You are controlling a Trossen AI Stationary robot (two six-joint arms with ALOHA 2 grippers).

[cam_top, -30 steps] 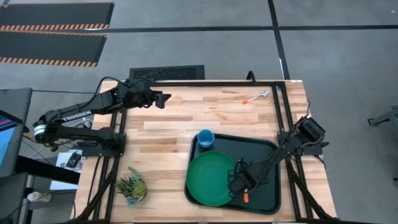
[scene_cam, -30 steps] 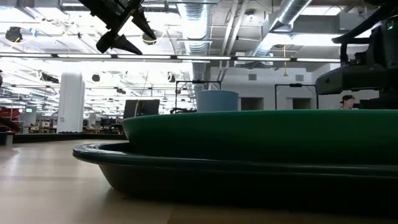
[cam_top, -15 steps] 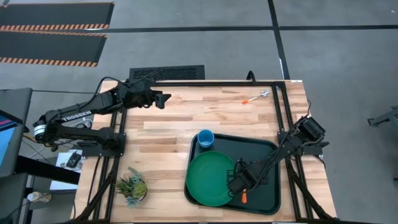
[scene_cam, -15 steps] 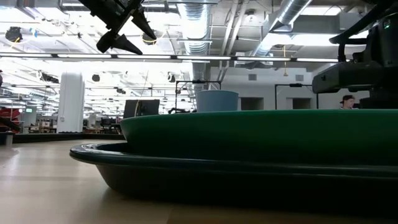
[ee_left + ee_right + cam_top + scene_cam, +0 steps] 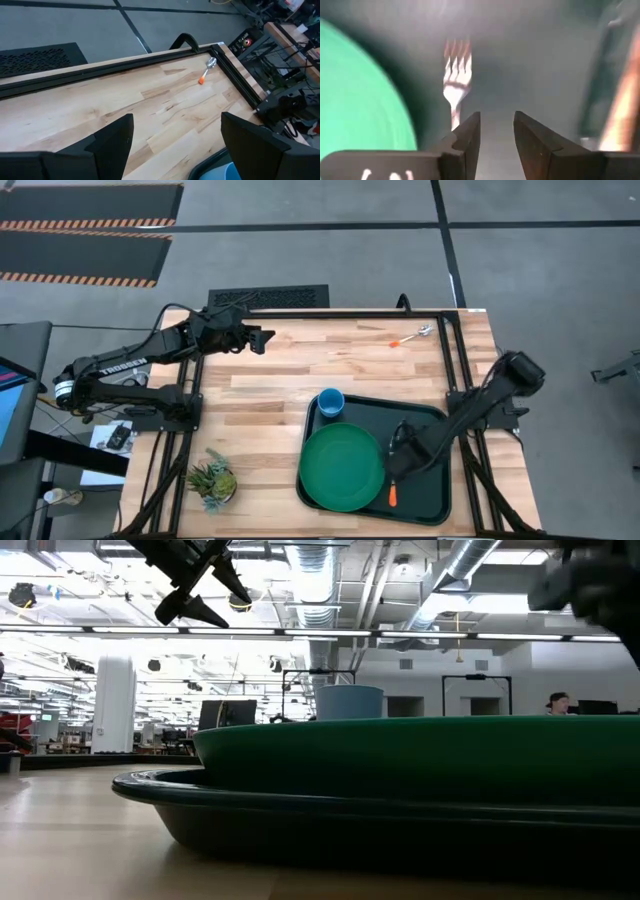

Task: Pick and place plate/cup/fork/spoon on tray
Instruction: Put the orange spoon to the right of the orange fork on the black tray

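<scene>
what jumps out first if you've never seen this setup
The large round green plastic plate fills the left of the dark rectangular tray, with the small blue cup at the tray's far left corner. The right gripper hovers open over the orange-handled fork beside the plate. An orange-handled spoon lies alone near the table's far edge.

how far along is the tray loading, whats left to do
Three of four look done: the plate, the cup and the fork sit on the tray, the fork beside the plate. In hand: the right gripper hovers open over the fork, gripping nothing. Left: the spoon lies at the table's far right corner, off the tray. The left gripper waits open above the far left of the table.
</scene>
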